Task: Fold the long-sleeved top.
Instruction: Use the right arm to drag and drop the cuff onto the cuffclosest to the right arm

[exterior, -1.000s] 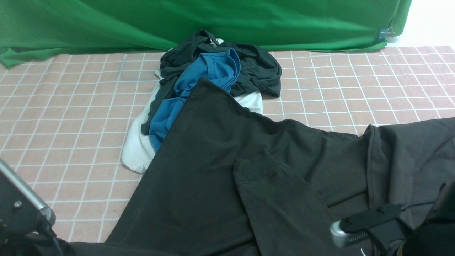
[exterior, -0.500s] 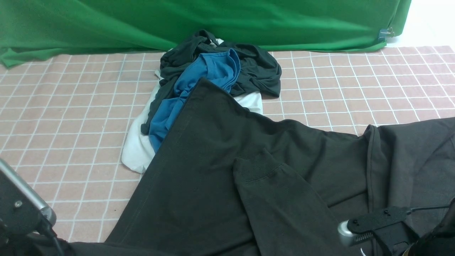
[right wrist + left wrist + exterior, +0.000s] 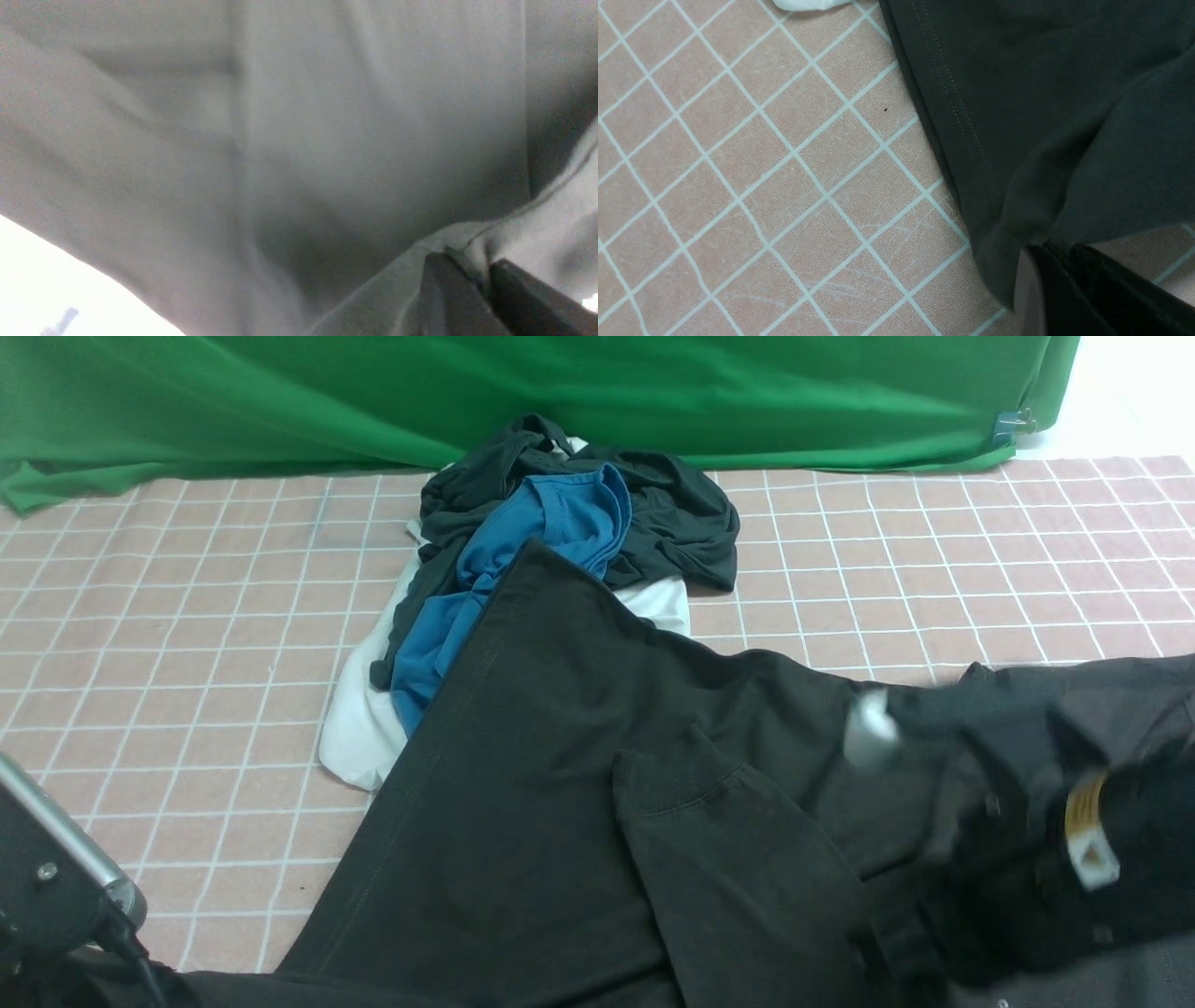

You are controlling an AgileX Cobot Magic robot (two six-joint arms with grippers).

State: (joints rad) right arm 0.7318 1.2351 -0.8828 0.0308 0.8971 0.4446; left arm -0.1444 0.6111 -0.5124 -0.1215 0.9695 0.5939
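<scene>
1 garment under work: the long-sleeved top (image 3: 523, 784), plain matte black, spread over the near half of the counter (image 3: 168, 644) from ctr to the right edge. Its far corner overlaps the clothes heap. 1 sleeve lies folded across the body, with the ribbed cuff (image 3: 667, 775) toward the far edge. The hem runs diagonally toward the near-left corner.

Heap, ctr of the far edge: dark garment (image 3: 681, 513), blue T-shirt (image 3: 560, 532) and white cloth (image 3: 359, 728), in front of the green backdrop (image 3: 373, 392).

Front view only: whole layout. The left arm (image 3: 56, 887) sits at the near-left corner. The right arm (image 3: 1027, 803) is motion-blurred over the top near the right edge. Neither pincer's tips are legible here.

Left wrist view only: the left gripper (image 3: 1059, 252) has its 2 dark fingers all but closed. The top's hem corner is pinched between them, w/ cloth gathering into folds at the tips. 2 stitch rows follow the hem, and the pink checked surface lies beside it.

Right wrist view only: the right gripper (image 3: 483, 280) has its fingers close together, clamping a seamed edge of the top. Grey-looking fabric fills nearly the whole picture, out of focus.
</scene>
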